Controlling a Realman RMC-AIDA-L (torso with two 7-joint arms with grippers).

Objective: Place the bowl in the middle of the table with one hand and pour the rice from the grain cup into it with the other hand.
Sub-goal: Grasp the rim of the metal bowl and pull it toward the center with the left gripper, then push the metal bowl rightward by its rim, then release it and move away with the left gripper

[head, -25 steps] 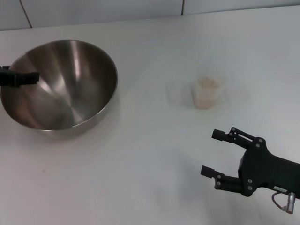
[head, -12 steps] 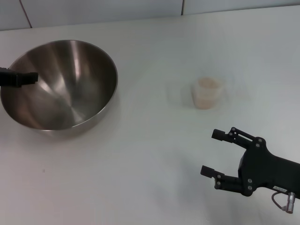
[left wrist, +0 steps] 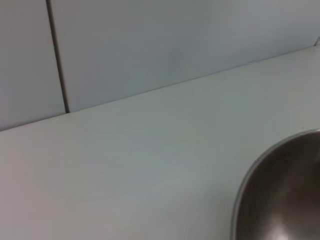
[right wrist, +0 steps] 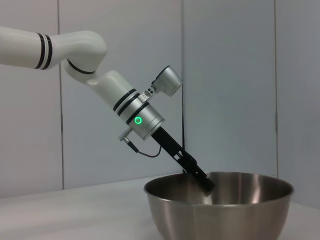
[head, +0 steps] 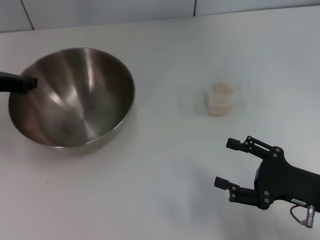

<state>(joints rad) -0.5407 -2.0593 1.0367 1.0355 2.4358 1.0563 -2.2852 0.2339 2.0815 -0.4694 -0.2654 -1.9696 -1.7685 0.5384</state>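
Left gripper (head: 30, 84) clamped on bowl (head: 75, 100) rim, right gripper (head: 226, 164) jaws wide, no readable writing

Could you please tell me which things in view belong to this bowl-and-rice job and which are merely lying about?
Belonging to the job:
- bowl, on the table's left side
- left claw, gripping the bowl's rim
- grain cup, upright, apart from the bowl
- rice inside the cup
- right claw, open, near the cup, not touching it

Lying about:
- nothing; only the wall behind
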